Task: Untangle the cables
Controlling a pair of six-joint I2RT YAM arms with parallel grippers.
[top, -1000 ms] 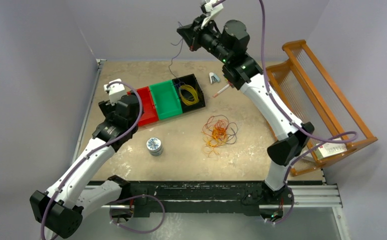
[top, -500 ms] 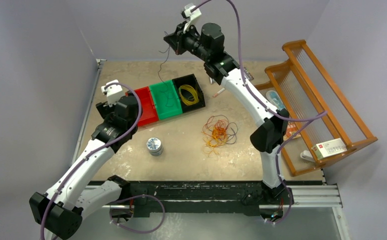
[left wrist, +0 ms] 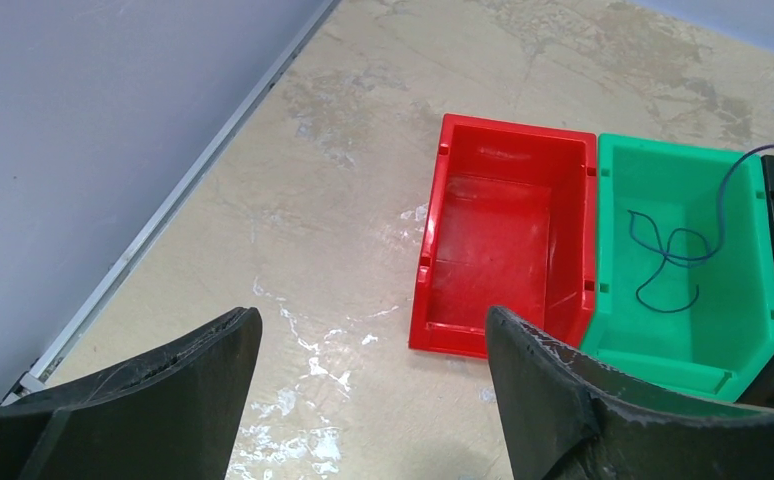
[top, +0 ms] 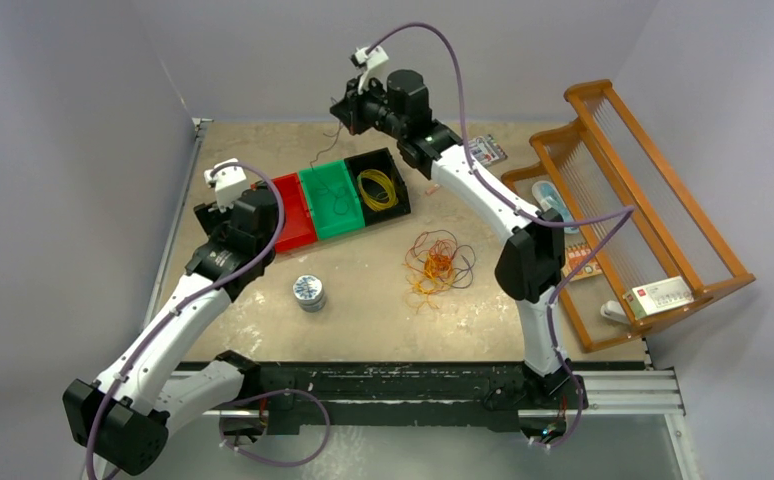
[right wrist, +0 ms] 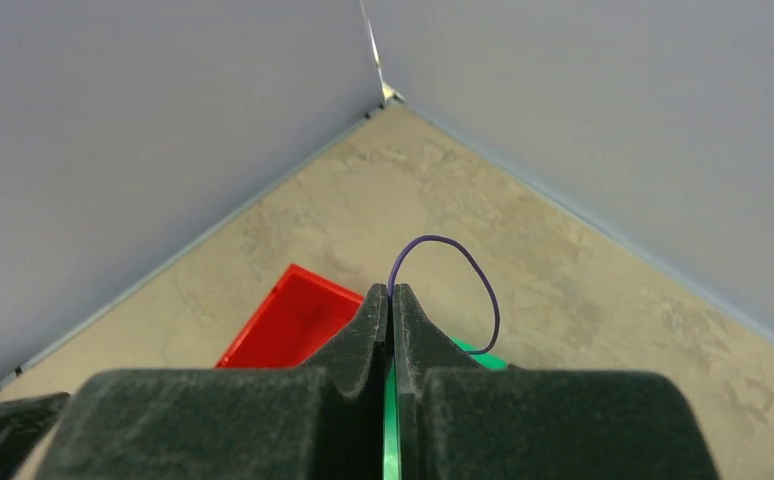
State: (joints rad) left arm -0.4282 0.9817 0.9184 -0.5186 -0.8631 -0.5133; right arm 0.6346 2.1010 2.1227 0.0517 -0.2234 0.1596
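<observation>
Presently the right hand is clamped on a dark cable trailing into the green bin, while the left hand stands apart, empty, near the red bin.

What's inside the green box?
A thin dark cable lies curled in the green box, running up to the shut right gripper. One left finger covers its near corner.

white arms with black joints — lilac cords.
</observation>
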